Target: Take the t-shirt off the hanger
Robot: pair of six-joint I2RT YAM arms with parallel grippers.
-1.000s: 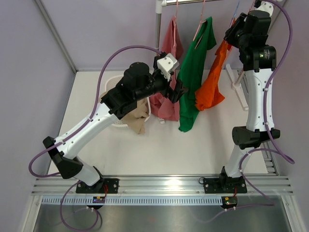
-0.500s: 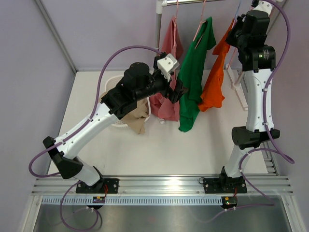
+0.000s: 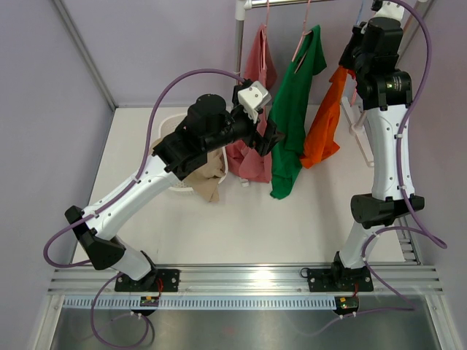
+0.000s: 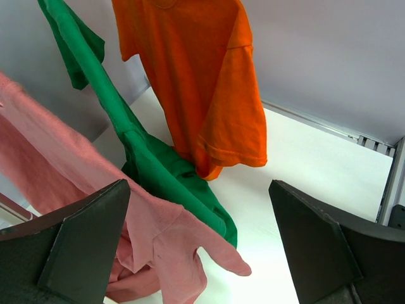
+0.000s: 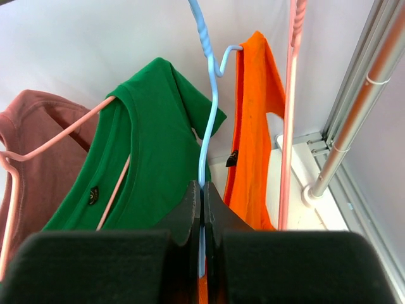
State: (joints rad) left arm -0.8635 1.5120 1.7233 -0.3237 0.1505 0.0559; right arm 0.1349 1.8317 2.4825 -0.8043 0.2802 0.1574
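An orange t-shirt (image 3: 323, 124) hangs on a light blue hanger (image 5: 209, 114); one shoulder end of the hanger sits in the shirt's neck. My right gripper (image 3: 355, 44) is high up by the rail and is shut on the blue hanger's wire (image 5: 203, 190). In the right wrist view the orange t-shirt (image 5: 253, 126) hangs to the right of the fingers. My left gripper (image 3: 271, 138) is open and empty, between the pink t-shirt (image 3: 255, 73) and the green t-shirt (image 3: 292, 117). In the left wrist view the orange t-shirt (image 4: 196, 82) hangs ahead, apart from the open jaws (image 4: 199, 190).
The green t-shirt (image 5: 145, 145) and the pink t-shirt (image 5: 38, 126) hang on pink hangers from the rail (image 3: 292, 3). A white basket (image 3: 164, 127) with a beige cloth (image 3: 208, 175) stands under my left arm. The rack's pole (image 5: 354, 114) stands at the right.
My right gripper has closed on the blue hanger. The orange t-shirt still hangs at about the same height. The left arm has not moved.
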